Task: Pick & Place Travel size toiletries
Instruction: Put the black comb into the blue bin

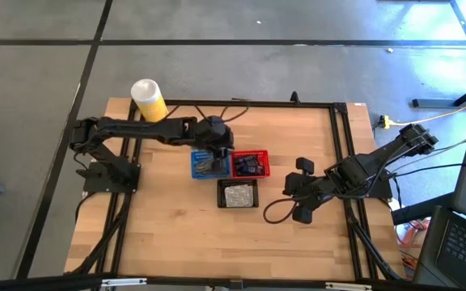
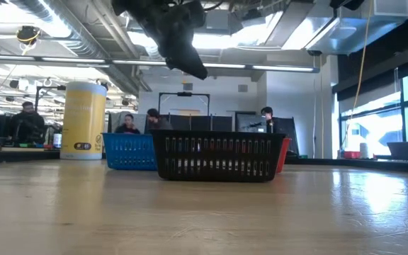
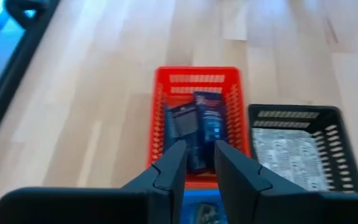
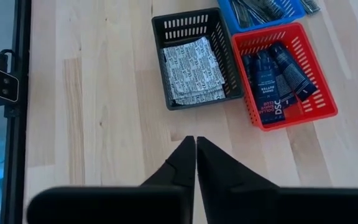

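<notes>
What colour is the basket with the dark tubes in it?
Red basket, holding the navy tubes; clearest in the right wrist view.

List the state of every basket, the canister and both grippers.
Blue basket: upright, holds grey tubes.
Red basket: upright, holds navy tubes.
Black basket: upright, holds white packets.
Canister: standing at the table's corner.
Left gripper: above the blue basket, jaws slightly apart, nothing between them.
Right gripper: shut, empty, away from the baskets.
</notes>
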Controlling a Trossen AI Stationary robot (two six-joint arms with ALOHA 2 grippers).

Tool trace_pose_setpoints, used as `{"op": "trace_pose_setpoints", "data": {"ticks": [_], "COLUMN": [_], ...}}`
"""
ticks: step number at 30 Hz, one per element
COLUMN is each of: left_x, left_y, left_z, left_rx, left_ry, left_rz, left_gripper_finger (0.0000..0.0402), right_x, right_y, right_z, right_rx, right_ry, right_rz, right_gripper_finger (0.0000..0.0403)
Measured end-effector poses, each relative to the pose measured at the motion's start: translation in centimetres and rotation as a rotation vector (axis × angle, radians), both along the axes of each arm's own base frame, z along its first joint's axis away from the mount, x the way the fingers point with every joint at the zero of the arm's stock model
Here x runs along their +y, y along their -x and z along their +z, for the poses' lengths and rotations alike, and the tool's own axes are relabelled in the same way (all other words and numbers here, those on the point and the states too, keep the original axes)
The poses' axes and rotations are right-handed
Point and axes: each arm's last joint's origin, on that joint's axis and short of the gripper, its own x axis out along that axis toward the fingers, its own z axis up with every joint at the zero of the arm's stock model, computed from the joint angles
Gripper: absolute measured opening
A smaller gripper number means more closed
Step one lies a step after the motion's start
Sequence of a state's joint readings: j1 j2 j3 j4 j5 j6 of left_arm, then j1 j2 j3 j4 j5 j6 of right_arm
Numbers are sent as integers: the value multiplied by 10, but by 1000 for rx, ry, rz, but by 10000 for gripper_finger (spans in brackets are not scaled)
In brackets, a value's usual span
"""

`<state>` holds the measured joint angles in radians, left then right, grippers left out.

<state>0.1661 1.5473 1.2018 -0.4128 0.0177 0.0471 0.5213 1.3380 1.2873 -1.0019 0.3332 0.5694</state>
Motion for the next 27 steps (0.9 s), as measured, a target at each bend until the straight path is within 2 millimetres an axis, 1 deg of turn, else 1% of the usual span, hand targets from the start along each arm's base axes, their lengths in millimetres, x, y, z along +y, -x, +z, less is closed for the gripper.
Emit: {"op": "trace_pose_setpoints", "data": {"ticks": [2, 5, 9, 13, 18, 21, 23, 25, 27], "left_x": [6, 12, 9, 5, -8, -16, -23, -33, -46], "left_y": [1, -3, -11, -16, -21, -23, -25, -27, -28], "left_z": [1, 7, 18, 25, 33, 36, 40, 44, 45], "left_rx": [-13, -85, -224, -307, -384, -409, -457, -504, -513], "left_ry": [-2, 7, -4, -47, -130, -183, -174, -157, -168], "left_rz": [20, 21, -27, -28, 14, 22, 29, 9, -28], "left_gripper_finger": [77, 74, 68, 61, 48, 38, 31, 26, 21], "right_x": [0, 0, 0, 0, 0, 0, 0, 0, 0], "right_y": [0, 0, 0, 0, 0, 0, 0, 0, 0], "right_z": [0, 0, 0, 0, 0, 0, 0, 0, 0], "right_rx": [0, 0, 0, 0, 0, 1, 1, 0, 1], "right_ry": [-3, -4, -3, -3, 1, 1, 1, 1, 3], "right_rz": [-5, -5, -5, -5, 1, 1, 1, 1, 4], "right_gripper_finger": [22, 28, 22, 9, 5, 16, 24, 30, 32]}}
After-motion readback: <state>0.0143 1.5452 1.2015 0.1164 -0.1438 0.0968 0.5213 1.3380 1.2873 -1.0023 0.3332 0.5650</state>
